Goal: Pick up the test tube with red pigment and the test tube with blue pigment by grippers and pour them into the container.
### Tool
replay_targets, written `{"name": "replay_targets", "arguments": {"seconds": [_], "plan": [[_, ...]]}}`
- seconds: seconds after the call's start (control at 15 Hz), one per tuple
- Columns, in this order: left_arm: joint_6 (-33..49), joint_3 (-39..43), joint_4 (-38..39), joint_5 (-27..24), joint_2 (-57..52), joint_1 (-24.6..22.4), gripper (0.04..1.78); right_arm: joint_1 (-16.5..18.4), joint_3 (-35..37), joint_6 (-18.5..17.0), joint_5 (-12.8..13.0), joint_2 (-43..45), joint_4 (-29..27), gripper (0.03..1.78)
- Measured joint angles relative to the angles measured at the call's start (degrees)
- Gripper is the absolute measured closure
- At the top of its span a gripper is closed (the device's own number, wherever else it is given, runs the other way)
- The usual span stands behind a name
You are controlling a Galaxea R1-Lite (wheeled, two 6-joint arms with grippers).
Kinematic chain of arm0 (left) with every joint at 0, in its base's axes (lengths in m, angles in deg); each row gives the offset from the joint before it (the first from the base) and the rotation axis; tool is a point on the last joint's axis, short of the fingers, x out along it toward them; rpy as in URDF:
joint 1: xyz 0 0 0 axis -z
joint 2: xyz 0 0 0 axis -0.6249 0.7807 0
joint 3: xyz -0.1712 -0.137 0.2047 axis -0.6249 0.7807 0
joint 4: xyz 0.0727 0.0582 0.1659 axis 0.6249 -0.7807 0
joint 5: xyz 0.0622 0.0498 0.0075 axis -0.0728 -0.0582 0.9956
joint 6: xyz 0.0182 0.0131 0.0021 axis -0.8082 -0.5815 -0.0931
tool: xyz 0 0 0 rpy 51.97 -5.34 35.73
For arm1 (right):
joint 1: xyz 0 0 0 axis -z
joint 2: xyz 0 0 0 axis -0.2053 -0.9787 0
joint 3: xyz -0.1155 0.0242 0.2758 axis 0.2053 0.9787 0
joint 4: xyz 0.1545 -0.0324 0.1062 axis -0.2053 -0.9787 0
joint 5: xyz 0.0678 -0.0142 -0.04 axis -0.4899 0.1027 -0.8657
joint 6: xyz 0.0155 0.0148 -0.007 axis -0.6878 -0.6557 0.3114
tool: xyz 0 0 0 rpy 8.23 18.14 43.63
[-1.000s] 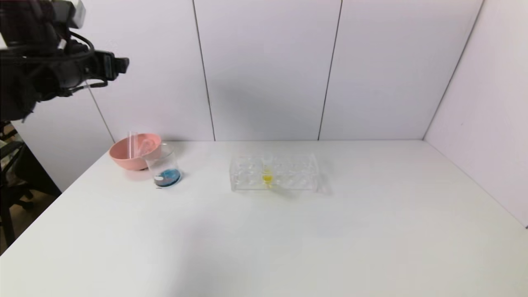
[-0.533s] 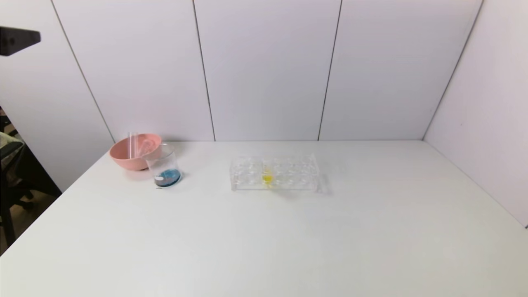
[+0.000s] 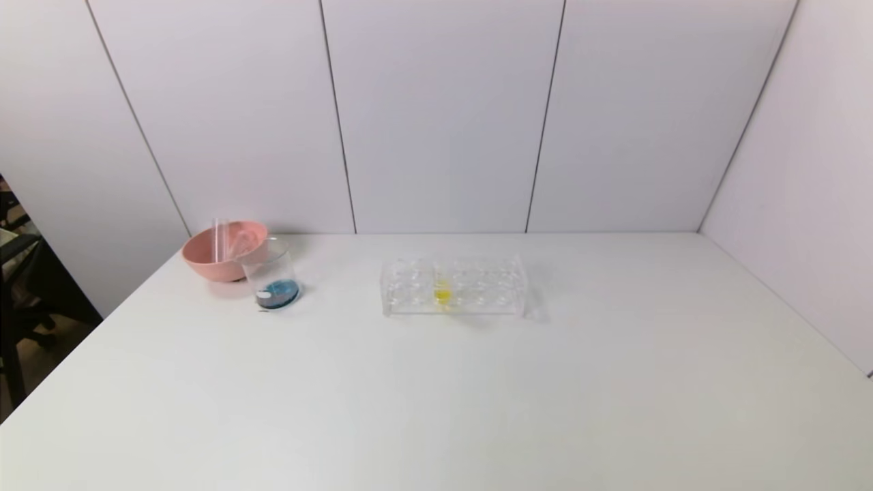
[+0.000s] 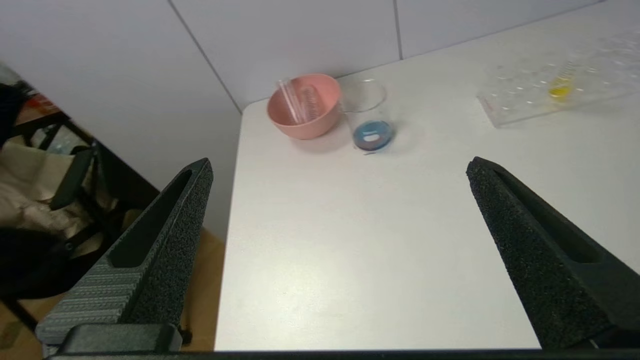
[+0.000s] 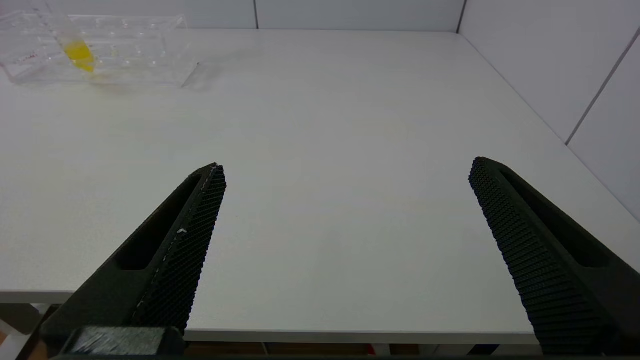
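Note:
The container (image 3: 271,276), a small clear beaker, stands at the table's back left with dark blue liquid in its bottom; it also shows in the left wrist view (image 4: 369,107). No tube with red or blue liquid is in view. Clear empty tubes (image 3: 219,240) lean in the pink bowl (image 3: 208,264) just behind the beaker. My left gripper (image 4: 340,167) is open and empty, held over the table's left front, well short of the beaker. My right gripper (image 5: 347,167) is open and empty above the table's front right edge. Neither gripper shows in the head view.
A clear multi-hole tube rack (image 3: 491,286) stands mid-table at the back and holds one tube of yellow liquid (image 3: 442,292). The white table (image 3: 436,395) is walled at the back and on the right. A dark chair stands off the left edge.
My left arm, high at the upper left one second ago, has drawn out of the head view. The beaker, bowl and rack have not moved.

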Motion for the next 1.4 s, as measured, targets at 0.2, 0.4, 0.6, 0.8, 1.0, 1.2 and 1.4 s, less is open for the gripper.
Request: {"name": "replay_targets", "arguments": {"seconds": [0.2,0.4,0.6,0.8,1.0,1.2,1.4], "plan": [[-2.10,5.57,-0.02,-11.93,-6.79,-3.83,0.05,0.00,0.00,0.00,0.00,0.00,0.00,0.04],[-6.68,8.27,0.45,-15.56,-12.76,-5.16,0.05,0.02,0.00,0.00,0.00,0.00,0.00,0.04],[-7.81,11.17,0.65,-16.16,-19.16,-5.32,0.05,0.02,0.00,0.00,0.00,0.00,0.00,0.04],[-9.55,14.10,0.67,-16.63,-24.41,-5.23,0.05,0.02,0.00,0.00,0.00,0.00,-0.02,0.04],[-12.32,14.67,2.13,-16.63,-26.44,-4.92,0.05,0.02,0.00,0.00,0.00,0.00,-0.02,0.04],[-12.67,14.86,2.43,-16.82,-27.14,-4.82,0.05,0.05,0.00,0.00,0.00,0.00,0.00,0.04],[-12.80,14.30,2.68,-16.82,-27.36,-4.77,0.05,0.02,0.00,0.00,0.00,0.00,-0.02,0.04]]}}
